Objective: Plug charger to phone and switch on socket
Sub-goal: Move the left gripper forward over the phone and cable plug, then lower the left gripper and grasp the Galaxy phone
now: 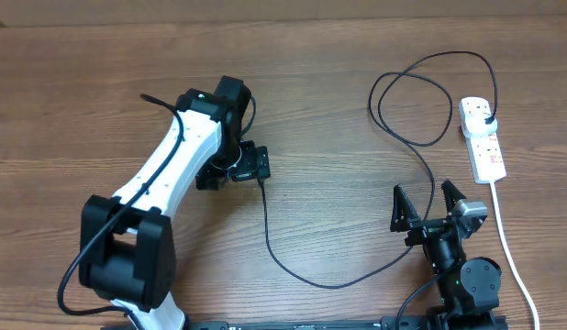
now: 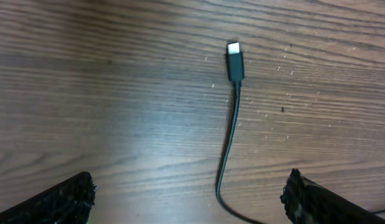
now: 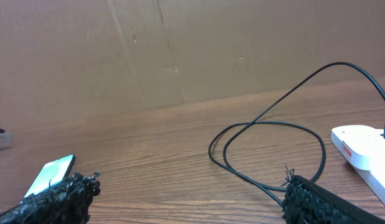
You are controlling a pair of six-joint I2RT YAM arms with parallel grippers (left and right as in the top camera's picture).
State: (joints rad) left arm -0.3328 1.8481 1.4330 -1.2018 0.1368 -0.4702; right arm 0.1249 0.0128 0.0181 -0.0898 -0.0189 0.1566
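Cable across the table, overhead view
Socket (image 1: 482, 137) upper right; charger (image 1: 268, 229) loops left of it, then runs through lower centre to the left gripper (image 2: 189, 180), centre-left.

Black charger (image 2: 235, 67), white red-marked socket (image 1: 483, 137), blue-screened phone (image 3: 52, 174), brown wood-grain table (image 1: 357, 55).
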